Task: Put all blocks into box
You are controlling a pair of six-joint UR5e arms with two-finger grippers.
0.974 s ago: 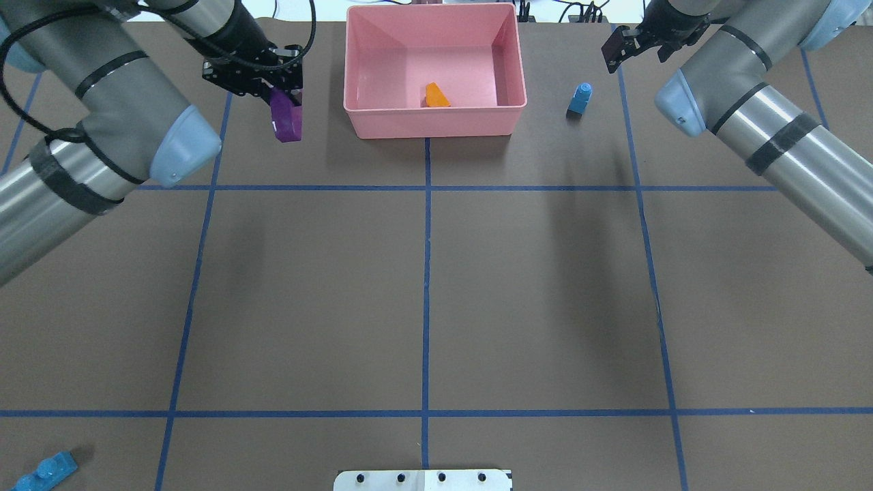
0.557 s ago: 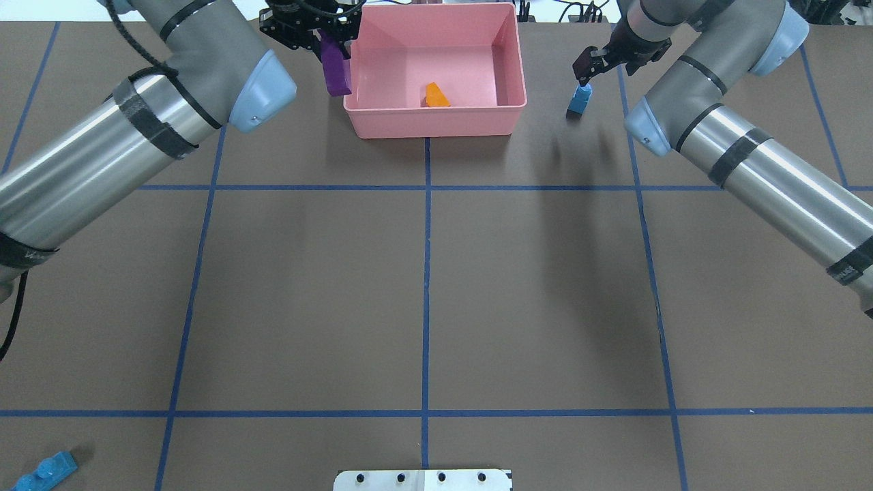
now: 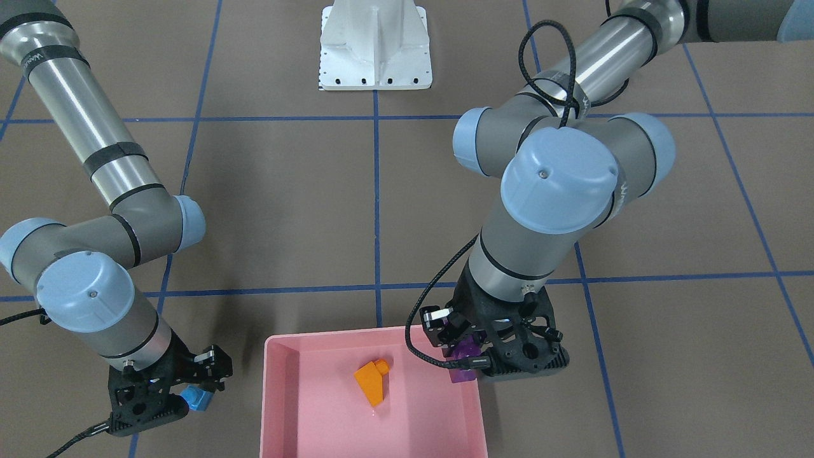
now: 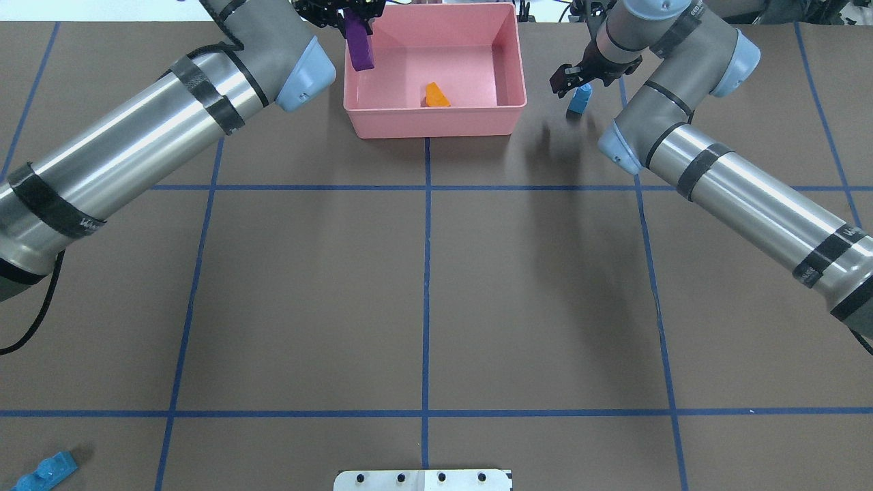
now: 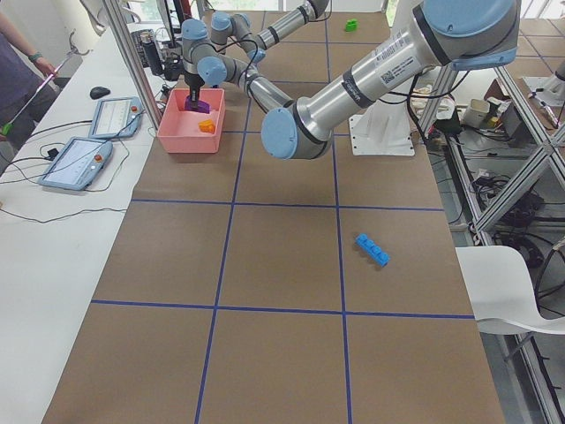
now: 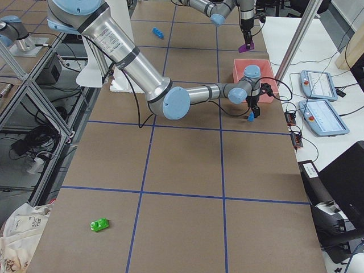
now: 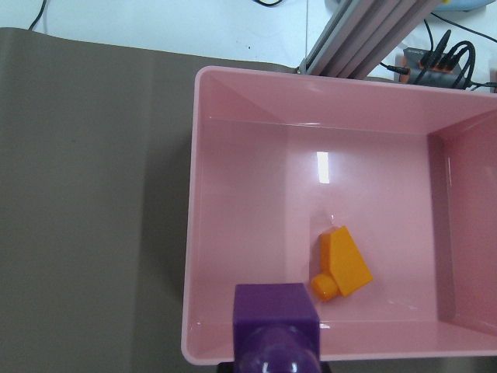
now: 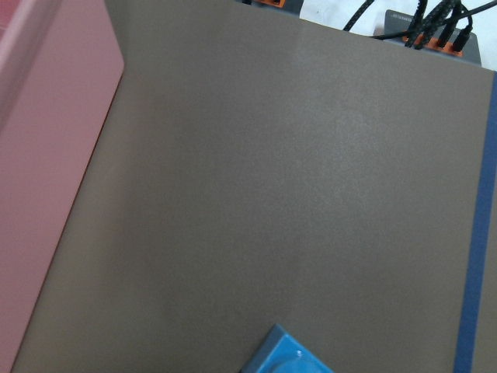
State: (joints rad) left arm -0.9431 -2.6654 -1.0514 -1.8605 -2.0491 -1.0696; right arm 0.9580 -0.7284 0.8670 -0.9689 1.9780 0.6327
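Note:
The pink box (image 4: 436, 128) stands at the far middle of the table, with the orange sloped block (image 4: 436, 95) inside. My left gripper (image 3: 474, 350) is shut on the purple oblong block (image 4: 359, 45) and holds it above the box's left wall; the left wrist view shows the purple block (image 7: 276, 322) over the box rim (image 7: 190, 233) next to the orange block (image 7: 344, 263). My right gripper (image 4: 573, 79) looks open, just above the small blue cube (image 4: 580, 101), which stands on the table right of the box. The long light-blue block (image 4: 44, 469) lies near left. The green block (image 6: 100, 225) lies far off near right.
The white robot base (image 3: 375, 44) sits at the table's near edge. Two tablets (image 5: 75, 162) and cables lie on the side bench beyond the box. A person (image 5: 18, 53) stands at the bench. Blue tape lines (image 4: 426, 273) cross the brown table.
My left gripper carried the purple block right and farther away, from left of the box to above its left wall. My right gripper moved left and down, closing in over the small blue cube.

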